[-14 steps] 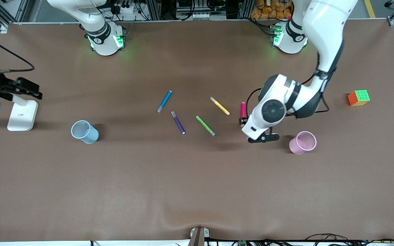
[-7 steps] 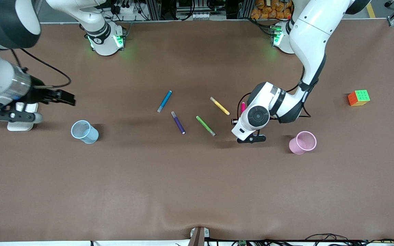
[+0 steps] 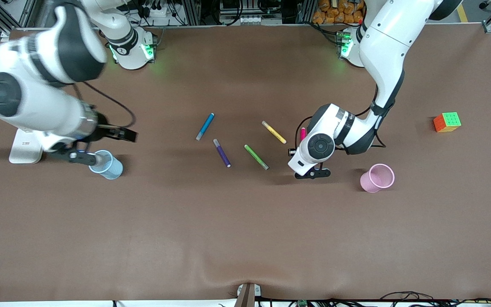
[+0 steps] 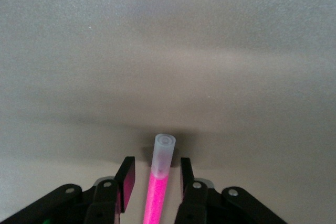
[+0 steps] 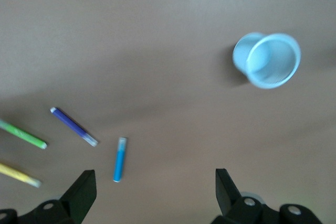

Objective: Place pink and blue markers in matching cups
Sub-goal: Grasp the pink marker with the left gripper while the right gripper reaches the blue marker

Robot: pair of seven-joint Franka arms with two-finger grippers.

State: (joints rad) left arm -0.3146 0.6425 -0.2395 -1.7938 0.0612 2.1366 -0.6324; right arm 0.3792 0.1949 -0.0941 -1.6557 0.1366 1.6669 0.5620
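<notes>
Two pens matter to me out of the five lying on the brown surface: the pink marker and the blue marker. My left jaws are down at the surface around the pink marker, one finger on each side of its barrel near the pale translucent end, with a sliver of gap showing on both sides, so they bracket it but are not yet clamped. The pink cup stands close by, nearer the front camera and toward the left arm's end. My right jaws hang wide apart and empty over the surface by the blue cup, with the blue marker lying flat well apart from that cup, beside the purple pen, the green pen and the yellow pen. I judge both markers light, stiff and smooth, likely to roll or pivot if pinched near an end, so mid-barrel is the safer hold.
</notes>
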